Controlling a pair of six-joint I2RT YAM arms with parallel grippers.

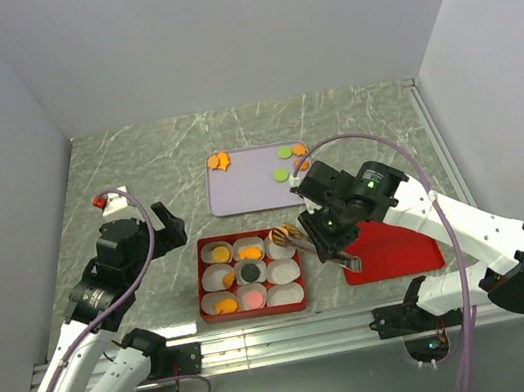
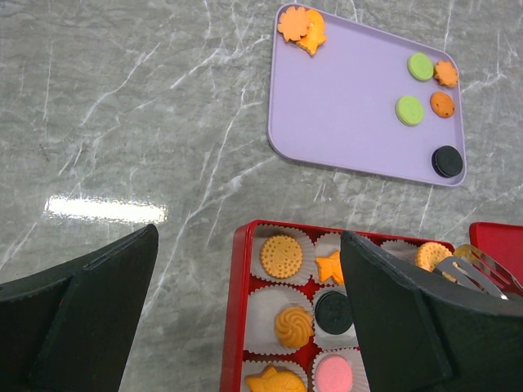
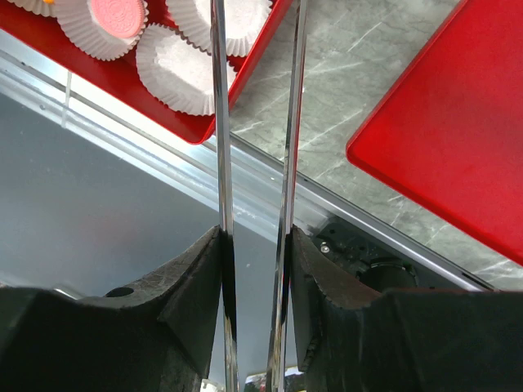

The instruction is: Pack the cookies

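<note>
The cookies lie in two places. Several orange, green and black ones (image 2: 409,109) rest on the purple tray (image 1: 242,194). Others sit in paper cups in the red box (image 1: 201,288), among them a round orange one (image 2: 281,256), a black one (image 2: 333,310) and a pink one (image 3: 117,12). My right gripper (image 1: 337,244) (image 3: 255,237) is shut on metal tongs (image 3: 219,122). The tong tips (image 2: 467,268) reach the box's back right cup, where an orange cookie (image 2: 431,255) shows; I cannot tell whether they pinch it. My left gripper (image 1: 168,228) (image 2: 249,237) hangs open and empty left of the box.
A red lid (image 1: 393,249) lies on the table right of the box, under my right arm. A small red object (image 1: 99,200) sits at the far left. White walls close in the table, and a metal rail (image 1: 286,334) runs along the near edge.
</note>
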